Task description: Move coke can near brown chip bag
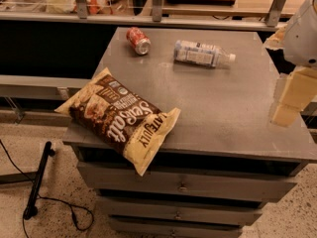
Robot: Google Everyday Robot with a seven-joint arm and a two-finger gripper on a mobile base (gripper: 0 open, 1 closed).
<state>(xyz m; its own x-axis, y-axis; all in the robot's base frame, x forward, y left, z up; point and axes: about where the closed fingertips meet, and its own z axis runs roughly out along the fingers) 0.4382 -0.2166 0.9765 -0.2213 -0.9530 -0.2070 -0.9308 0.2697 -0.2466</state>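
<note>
The coke can (138, 40) is a small red can lying on its side at the far left of the grey cabinet top (233, 103). The brown chip bag (120, 119) is large, dark brown with cream ends and white "Sea Salt" lettering. It lies at the front left corner and hangs over the edge. My gripper (290, 100) is at the right edge of the view, above the cabinet's right side, far from both the can and the bag. It holds nothing that I can see.
A clear plastic bottle (202, 53) with a pale label lies on its side right of the can. The cabinet has drawers (183, 185) below. A black cable and stand (37, 185) lie on the floor at left. A railing and tables stand behind.
</note>
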